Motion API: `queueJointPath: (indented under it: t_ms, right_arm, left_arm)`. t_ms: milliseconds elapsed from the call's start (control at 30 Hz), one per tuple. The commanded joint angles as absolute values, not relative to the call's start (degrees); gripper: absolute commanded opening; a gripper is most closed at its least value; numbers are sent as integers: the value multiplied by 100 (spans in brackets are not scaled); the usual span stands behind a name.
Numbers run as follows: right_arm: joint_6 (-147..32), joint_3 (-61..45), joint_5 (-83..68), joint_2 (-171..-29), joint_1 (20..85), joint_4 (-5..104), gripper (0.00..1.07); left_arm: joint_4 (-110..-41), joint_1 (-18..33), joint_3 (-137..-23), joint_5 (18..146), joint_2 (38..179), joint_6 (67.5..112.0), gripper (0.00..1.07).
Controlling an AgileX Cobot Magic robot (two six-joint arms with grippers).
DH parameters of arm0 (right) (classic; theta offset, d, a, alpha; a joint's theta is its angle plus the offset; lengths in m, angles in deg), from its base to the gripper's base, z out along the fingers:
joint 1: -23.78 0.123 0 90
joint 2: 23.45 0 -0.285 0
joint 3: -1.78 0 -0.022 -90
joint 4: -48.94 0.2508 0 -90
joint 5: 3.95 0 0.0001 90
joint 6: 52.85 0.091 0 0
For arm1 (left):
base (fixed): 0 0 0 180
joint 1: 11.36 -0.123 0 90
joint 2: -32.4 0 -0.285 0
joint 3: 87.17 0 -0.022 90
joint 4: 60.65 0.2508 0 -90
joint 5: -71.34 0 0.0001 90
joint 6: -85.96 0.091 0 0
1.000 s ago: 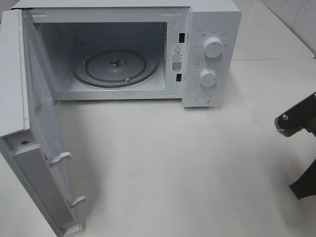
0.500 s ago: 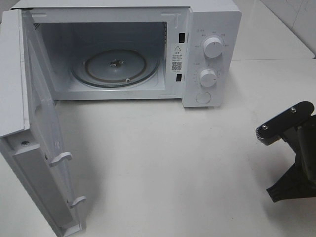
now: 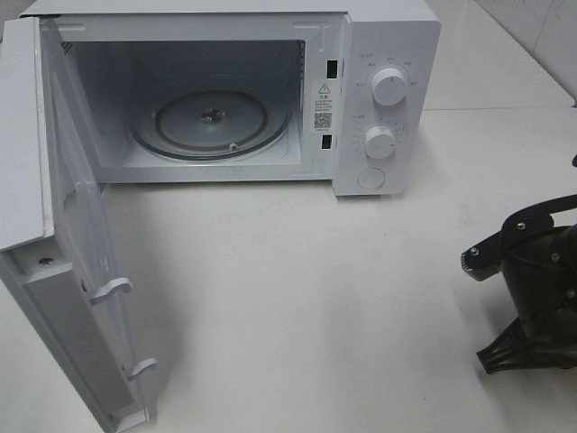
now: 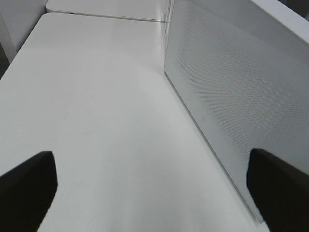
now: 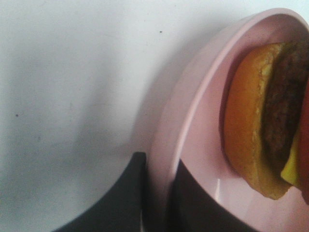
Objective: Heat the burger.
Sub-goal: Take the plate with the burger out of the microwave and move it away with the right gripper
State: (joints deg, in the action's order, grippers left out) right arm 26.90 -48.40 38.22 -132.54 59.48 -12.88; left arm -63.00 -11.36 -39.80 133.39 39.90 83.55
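The burger [image 5: 260,130], with a golden-brown bun, a dark patty and a bit of yellow cheese, lies on a round pink plate [image 5: 203,87] in the right wrist view. My right gripper [image 5: 158,163] is shut on the plate's rim, one finger outside it and one inside. In the exterior high view only the right arm [image 3: 536,289] shows at the right edge; plate and burger are out of view there. My left gripper [image 4: 152,162] stands open over bare table beside the microwave door [image 4: 231,96], nothing between its fingers.
A white microwave [image 3: 388,54] stands at the back of the white table [image 3: 315,298]. Its door [image 3: 63,271] is swung wide open on the left. Inside, the glass turntable [image 3: 212,122] carries nothing. Two dials [image 3: 389,87] sit on its right panel.
The right arm has come further into the exterior high view from the right edge, moving left and towards the table's front. Microwave and door are unchanged.
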Motion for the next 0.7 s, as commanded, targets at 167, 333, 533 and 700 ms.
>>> queueJointPath:
  t_ms: [167,333,533,700]
  right_arm:
    - [2965,-4840,3897,-13592,5913,-1758,8]
    - [2965,-4840,3604,-13609,5913,-1764,15]
    - [2891,-4840,3736,-13575,5913,-1638,45]
    - [2559,-4840,3753,-13311,5930,-1328,60]
  left_arm:
    - [-6329,-1142,-3975,13259,3961,8361,100]
    - [-6329,-1142,-3975,13259,3961,8361,100]
    - [-6329,-1142,-3975,13259,3961,8361,100]
    - [-6329,-1142,-3975,13259,3961,8361,100]
